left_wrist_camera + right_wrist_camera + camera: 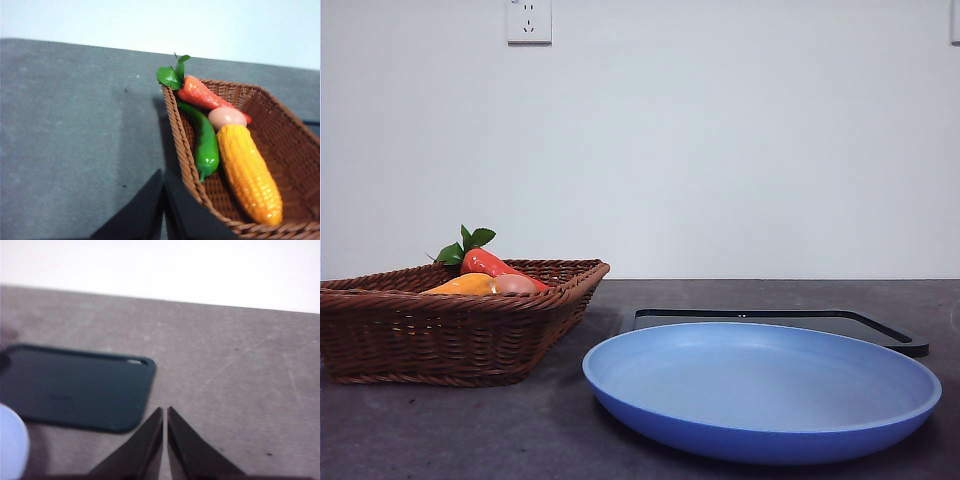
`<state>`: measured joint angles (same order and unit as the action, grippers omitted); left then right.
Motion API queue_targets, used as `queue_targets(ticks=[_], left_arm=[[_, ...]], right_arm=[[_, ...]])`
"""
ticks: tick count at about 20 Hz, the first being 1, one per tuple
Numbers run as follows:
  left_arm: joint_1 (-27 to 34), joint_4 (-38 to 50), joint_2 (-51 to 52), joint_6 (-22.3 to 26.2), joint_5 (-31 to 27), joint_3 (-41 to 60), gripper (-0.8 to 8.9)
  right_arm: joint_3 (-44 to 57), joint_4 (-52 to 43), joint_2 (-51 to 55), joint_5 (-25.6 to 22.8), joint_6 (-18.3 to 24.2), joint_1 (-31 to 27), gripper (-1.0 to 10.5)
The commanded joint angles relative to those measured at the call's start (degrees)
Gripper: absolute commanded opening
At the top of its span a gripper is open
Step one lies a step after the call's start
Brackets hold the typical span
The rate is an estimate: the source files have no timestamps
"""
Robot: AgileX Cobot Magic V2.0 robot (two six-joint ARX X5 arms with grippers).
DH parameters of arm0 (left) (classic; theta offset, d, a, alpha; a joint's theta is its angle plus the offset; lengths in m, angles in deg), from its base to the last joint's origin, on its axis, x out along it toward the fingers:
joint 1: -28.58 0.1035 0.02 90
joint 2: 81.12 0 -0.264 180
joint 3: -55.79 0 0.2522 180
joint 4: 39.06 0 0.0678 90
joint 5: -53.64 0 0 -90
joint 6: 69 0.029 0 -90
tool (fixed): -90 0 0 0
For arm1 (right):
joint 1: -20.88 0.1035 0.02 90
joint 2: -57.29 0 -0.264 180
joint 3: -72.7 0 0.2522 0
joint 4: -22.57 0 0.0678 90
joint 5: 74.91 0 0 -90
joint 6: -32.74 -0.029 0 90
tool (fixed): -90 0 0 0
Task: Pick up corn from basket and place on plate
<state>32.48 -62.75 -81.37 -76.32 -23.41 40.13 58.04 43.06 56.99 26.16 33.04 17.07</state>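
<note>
Grey desk (470, 430) carries the basket (280, 130); inside, the corn (248, 172) lies near the left gripper (163, 200), jaws together, gripping nothing.

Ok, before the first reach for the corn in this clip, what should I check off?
1. Long orange-yellow bumpy corn lies in the brown woven wicker basket: ok.
2. Corn's upper side uncovered; glossy green pepper lies alongside, small pinkish egg sits at its end: ok.
3. Round light-blue plate holds nothing: ok.
4. Left hand beside the basket's rim, jaws shut, not ready to grasp: not ok.
5. Right hand over bare table by the flat black tray, shut, holding nothing: ok.
</note>
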Motion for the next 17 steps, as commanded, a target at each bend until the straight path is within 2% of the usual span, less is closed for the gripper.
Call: queue_targets(ticks=[1,3,7,11,17], left_arm=[[0.22,-0.83,0.07,-6.99,0.07,1.33,0.04],[0.22,-0.79,0.07,-9.57,0.07,1.29,0.04],[0.22,-0.85,0.07,-15.21,0.42,0.31,0.04],[0.22,-1.18,-0.15,-17.68,2.82,-2.43,0.04],[0.22,-5.16,-4.15,-18.82,6.05,-8.24,0.05]], right_arm=[[0.22,-1.07,0.09,1.01,-10.71,-0.07,0.0],[0.15,-1.20,0.09,0.70,-12.44,-0.09,0.0],[-0.48,-0.96,0.09,1.84,-18.75,-0.09,0.0],[-3.41,-0.20,0.02,2.89,-23.76,-0.07,0.0],[-11.08,4.11,-2.25,3.08,-23.32,-0.07,0.0]])
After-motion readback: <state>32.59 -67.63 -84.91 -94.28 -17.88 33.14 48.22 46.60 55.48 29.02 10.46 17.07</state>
